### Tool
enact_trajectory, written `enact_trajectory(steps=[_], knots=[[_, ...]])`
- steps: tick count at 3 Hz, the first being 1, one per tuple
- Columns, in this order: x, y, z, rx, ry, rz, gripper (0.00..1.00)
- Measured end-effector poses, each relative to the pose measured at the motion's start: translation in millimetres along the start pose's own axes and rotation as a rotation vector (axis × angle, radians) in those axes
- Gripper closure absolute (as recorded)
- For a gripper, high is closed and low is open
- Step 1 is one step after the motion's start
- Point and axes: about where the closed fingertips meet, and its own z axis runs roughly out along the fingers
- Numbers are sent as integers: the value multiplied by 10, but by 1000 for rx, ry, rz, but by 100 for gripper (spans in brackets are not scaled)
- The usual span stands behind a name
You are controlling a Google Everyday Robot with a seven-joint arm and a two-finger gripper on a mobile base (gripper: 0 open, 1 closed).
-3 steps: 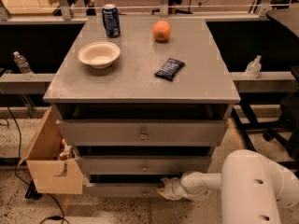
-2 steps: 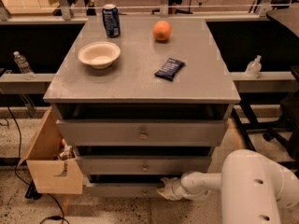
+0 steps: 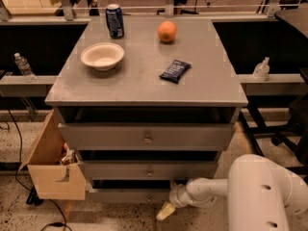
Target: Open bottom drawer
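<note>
Grey and slim, the bottom drawer (image 3: 122,195) sits lowest of the three fronts in the cabinet (image 3: 226,93), just above the speckled floor (image 3: 120,219). Its small round knob (image 3: 150,196) shows near the middle. The gripper (image 3: 165,211) hangs low, just right of and below that knob, its pale tip angled down towards the floor; contact with the knob cannot be confirmed, but its jaws are wide apart. The white arm (image 3: 211,190) reaches in from the right and covers the drawer's right end. Above are the middle drawer (image 3: 144,170) and the tallest top drawer (image 3: 139,136). On the cabinet top stand a cream bowl (image 3: 102,56), a blue can (image 3: 114,20), an orange (image 3: 167,32) and a dark packet (image 3: 175,71), all apart from one another. A cardboard box (image 3: 53,172) stands against the cabinet's left side.
</note>
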Motion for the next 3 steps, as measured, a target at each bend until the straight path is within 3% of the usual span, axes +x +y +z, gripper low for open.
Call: enact_trajectory(steps=[1,3], knots=[[0,1,0,0,0,0,0],[-35,-74,244,-66,52,-28,0]])
